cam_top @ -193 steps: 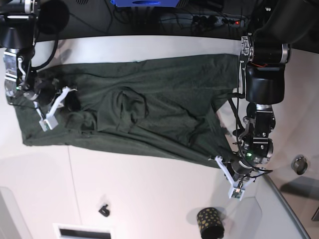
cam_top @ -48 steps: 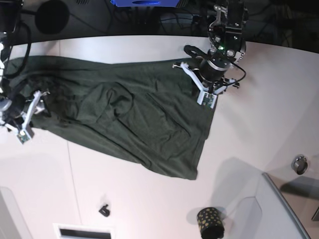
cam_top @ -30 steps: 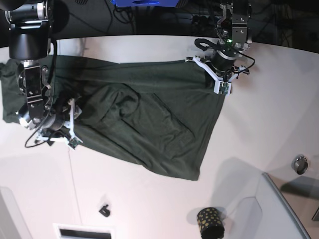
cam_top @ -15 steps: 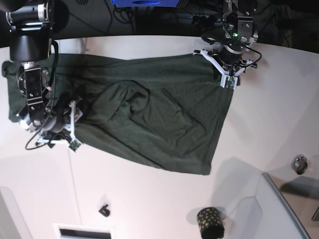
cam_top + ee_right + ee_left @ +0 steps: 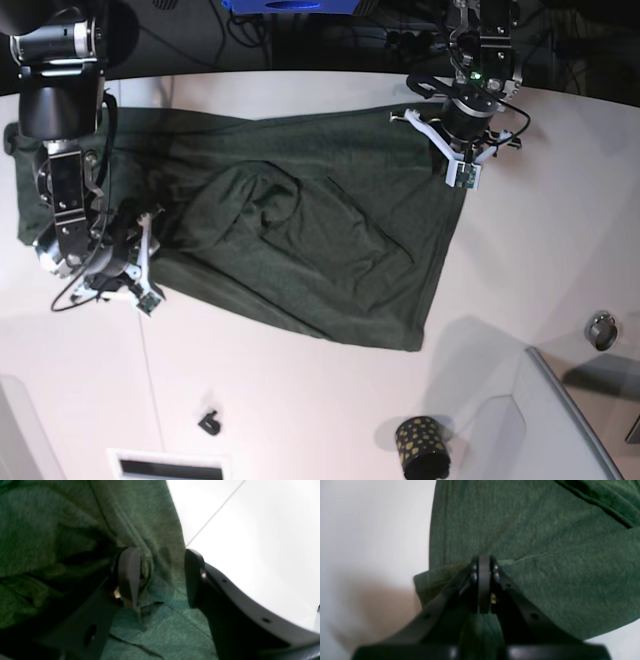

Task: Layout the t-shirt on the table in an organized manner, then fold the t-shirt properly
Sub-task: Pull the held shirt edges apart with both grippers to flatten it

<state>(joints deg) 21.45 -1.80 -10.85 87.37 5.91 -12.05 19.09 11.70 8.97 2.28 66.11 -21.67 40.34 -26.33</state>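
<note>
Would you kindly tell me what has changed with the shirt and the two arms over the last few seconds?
The left gripper, jaws shut on the t-shirt, carried its corner from the near right edge up to the far right, then pulled it rightward. The right gripper shifted along the shirt's left side; its jaws stand apart around a fold. The black dotted cup and the table stayed put.

Your two arms are mostly black, built from bulky cylindrical housings with a silver band near the top of the right arm (image 5: 58, 60). Thin black cables loop beside each wrist. The left gripper (image 5: 462, 172) and right gripper (image 5: 146, 290) have white finger frames with small green tips. Up close, your fingers (image 5: 128, 573) are dark, rounded pads fixed with small screws.
</note>
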